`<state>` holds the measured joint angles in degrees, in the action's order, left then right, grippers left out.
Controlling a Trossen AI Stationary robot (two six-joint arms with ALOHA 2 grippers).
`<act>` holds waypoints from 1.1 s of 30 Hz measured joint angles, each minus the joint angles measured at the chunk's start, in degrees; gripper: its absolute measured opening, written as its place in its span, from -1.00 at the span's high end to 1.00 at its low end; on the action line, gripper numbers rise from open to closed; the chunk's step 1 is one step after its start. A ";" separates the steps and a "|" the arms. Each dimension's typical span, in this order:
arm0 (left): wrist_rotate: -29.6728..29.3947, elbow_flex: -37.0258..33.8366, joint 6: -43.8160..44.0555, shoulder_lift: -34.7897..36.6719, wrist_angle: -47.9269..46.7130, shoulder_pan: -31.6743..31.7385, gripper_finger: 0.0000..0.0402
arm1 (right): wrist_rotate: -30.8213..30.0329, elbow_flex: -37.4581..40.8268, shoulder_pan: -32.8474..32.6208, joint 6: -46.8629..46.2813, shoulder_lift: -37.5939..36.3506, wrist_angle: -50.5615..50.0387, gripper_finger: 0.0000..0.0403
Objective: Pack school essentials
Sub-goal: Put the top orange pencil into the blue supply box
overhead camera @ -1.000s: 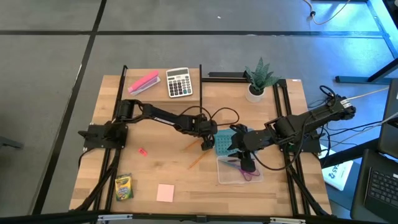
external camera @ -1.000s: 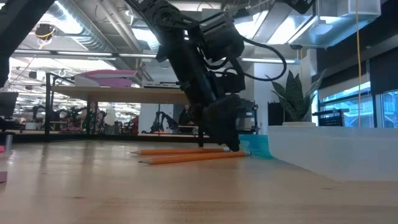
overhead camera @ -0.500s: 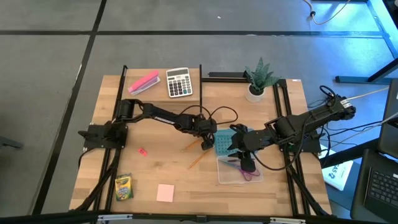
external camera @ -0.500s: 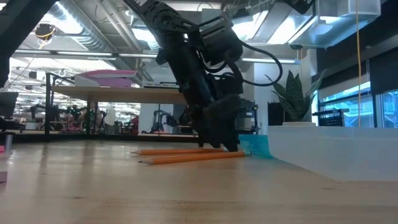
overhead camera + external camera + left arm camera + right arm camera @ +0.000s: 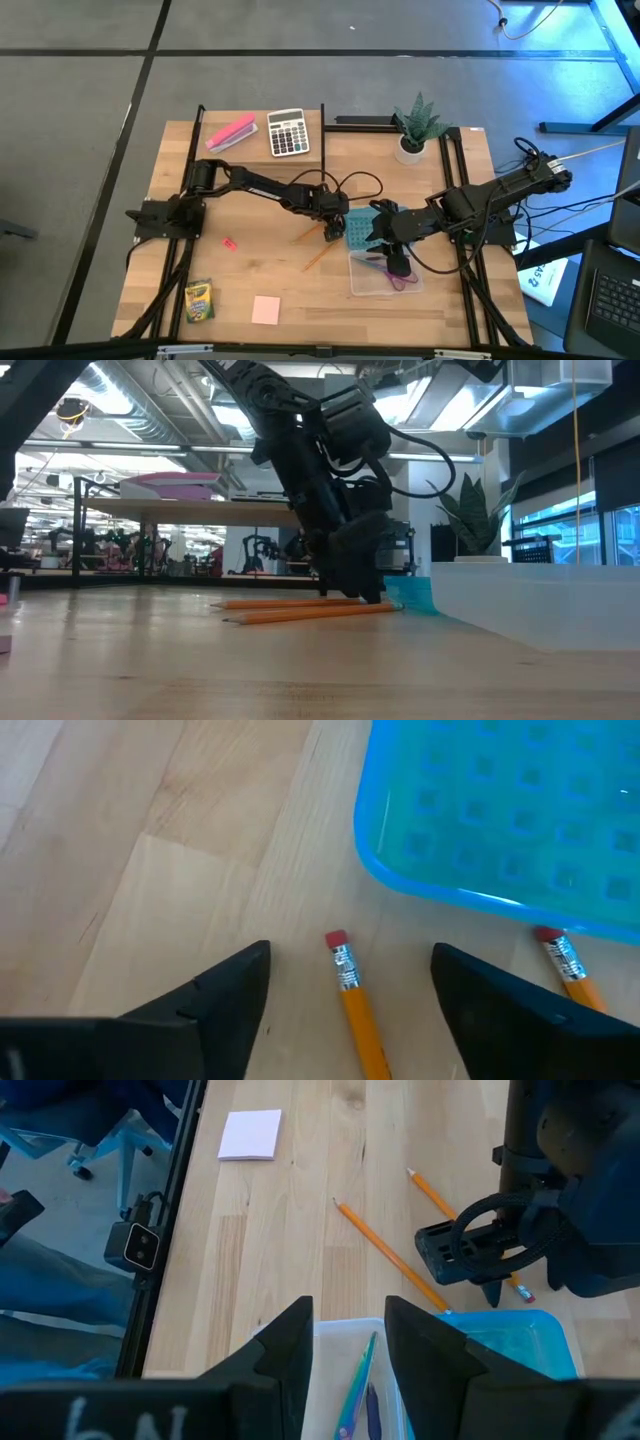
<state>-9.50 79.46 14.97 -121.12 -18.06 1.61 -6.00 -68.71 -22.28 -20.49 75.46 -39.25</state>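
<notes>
The left gripper (image 5: 350, 982) is down at the table's centre, its fingers (image 5: 215, 995) apart and straddling the eraser end of an orange pencil (image 5: 354, 1005), touching neither side. A second pencil (image 5: 566, 965) lies just beside it toward five o'clock, against the blue lid (image 5: 500, 815).

I'd judge the step in hand is the pencil pickup; next the fingers need to close squarely on the shaft, then lift and carry it toward five o'clock to the clear box (image 5: 380, 275).

The right gripper (image 5: 348, 1342) hovers over that box with fingers parted, holding nothing; purple-handled scissors (image 5: 358, 1380) already lie inside.

The high view takes in the crayon box (image 5: 199, 299) and pink notepad (image 5: 265, 309) at seven o'clock and the small red piece (image 5: 228, 243). The low view shows both pencils flat on the wood.
</notes>
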 joint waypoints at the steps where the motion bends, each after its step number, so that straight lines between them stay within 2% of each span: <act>1: -0.01 0.00 0.01 0.00 -0.02 0.00 -0.28 | 0.00 0.00 0.00 0.00 0.00 -0.02 0.36; 22: -0.22 -0.09 2.48 -0.02 -0.46 0.09 0.28 | 0.02 0.00 0.00 0.00 0.00 0.00 0.36; 33: -0.06 -0.09 2.53 -0.02 -0.44 0.09 0.48 | 0.02 0.00 -0.02 -0.01 0.00 0.03 0.36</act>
<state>-9.56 79.37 17.50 -121.14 -18.50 1.69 -5.98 -68.71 -22.30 -20.50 75.46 -39.22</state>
